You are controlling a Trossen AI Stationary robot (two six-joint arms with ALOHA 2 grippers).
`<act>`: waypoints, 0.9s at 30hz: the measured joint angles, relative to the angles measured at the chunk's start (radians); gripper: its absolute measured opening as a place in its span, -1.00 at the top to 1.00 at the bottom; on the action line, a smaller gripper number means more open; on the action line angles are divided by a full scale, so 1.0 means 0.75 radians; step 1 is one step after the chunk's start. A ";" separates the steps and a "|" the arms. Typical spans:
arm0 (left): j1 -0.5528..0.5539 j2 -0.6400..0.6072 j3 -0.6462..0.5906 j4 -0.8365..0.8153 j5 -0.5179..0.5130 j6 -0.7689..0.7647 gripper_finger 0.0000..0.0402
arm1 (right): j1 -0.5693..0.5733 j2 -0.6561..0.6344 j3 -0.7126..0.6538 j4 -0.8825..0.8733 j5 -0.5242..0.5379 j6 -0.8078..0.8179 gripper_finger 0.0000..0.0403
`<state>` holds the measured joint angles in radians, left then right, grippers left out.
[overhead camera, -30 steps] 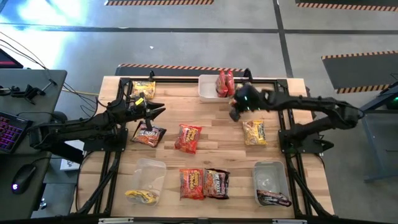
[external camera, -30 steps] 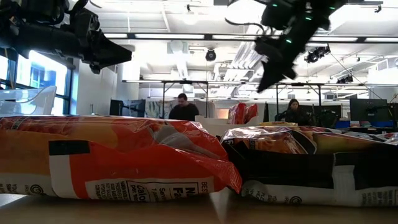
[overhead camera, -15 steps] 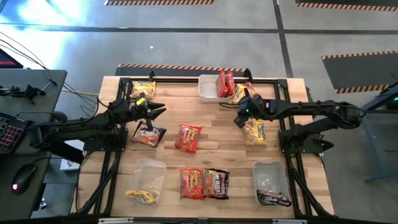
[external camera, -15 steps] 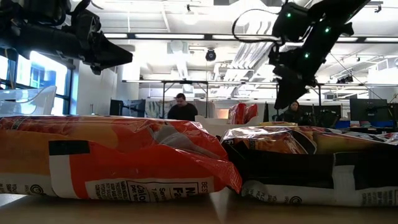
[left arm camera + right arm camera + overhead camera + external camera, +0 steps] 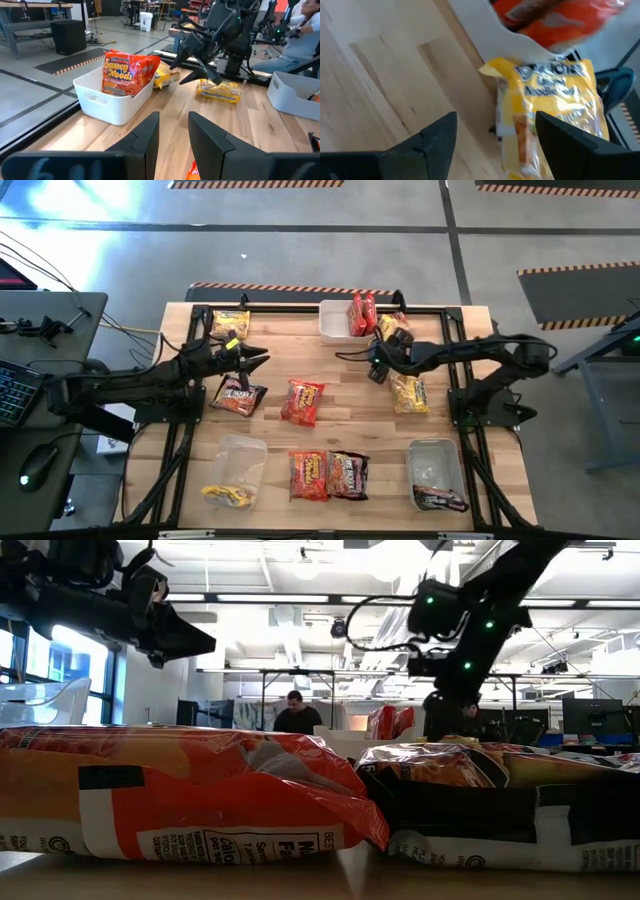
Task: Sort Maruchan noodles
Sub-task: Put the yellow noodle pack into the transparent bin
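Observation:
Noodle packets lie spread over the wooden table: a yellow one (image 5: 230, 323), a dark one (image 5: 240, 395), red ones (image 5: 303, 402) (image 5: 310, 475), another dark one (image 5: 348, 473) and a yellow one (image 5: 408, 392). A red packet (image 5: 127, 75) stands in the white tub (image 5: 335, 320), and a yellow packet (image 5: 550, 100) lies against the tub's right side. My right gripper (image 5: 495, 140) hovers open just near of that yellow packet, touching nothing. My left gripper (image 5: 172, 135) hangs open above the table's left half, its fingers pointing toward the right edge.
A clear tub (image 5: 235, 465) at the near left holds a yellow packet (image 5: 228, 496). A second clear tub (image 5: 435, 465) at the near right holds a dark packet (image 5: 440, 500). People sit at desks in the room beyond the table. Bare wood shows between the packets at the middle.
My right gripper has opened near a yellow packet, which lies against the white tub's right side. The gripper has then come down and drawn back toward the table's near edge and a little to the left.

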<state>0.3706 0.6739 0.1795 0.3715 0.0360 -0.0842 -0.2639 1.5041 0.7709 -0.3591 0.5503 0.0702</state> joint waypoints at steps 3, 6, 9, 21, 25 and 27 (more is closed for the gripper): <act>-0.001 0.013 0.000 0.023 0.000 0.001 0.54 | -0.012 0.085 0.054 -0.005 0.027 -0.033 -0.24; 0.000 0.020 0.000 0.043 0.000 0.004 0.54 | -0.035 0.169 0.107 -0.049 0.080 -0.040 -0.24; 0.000 0.020 0.000 0.045 0.001 0.004 0.54 | -0.057 0.244 0.156 -0.115 0.092 -0.035 -0.23; -0.001 0.021 0.000 0.053 0.001 0.012 0.54 | -0.078 0.331 0.230 -0.240 0.089 -0.035 0.40; -0.001 0.021 0.000 0.060 0.002 0.012 0.54 | -0.079 0.330 0.230 -0.263 0.089 -0.035 0.74; -0.001 0.020 0.000 0.060 0.002 0.012 0.54 | -0.079 0.330 0.230 -0.272 0.086 -0.035 0.91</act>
<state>0.3702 0.6892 0.1795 0.4168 0.0376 -0.0753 -0.3229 1.7519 0.9436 -0.5633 0.6149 0.0441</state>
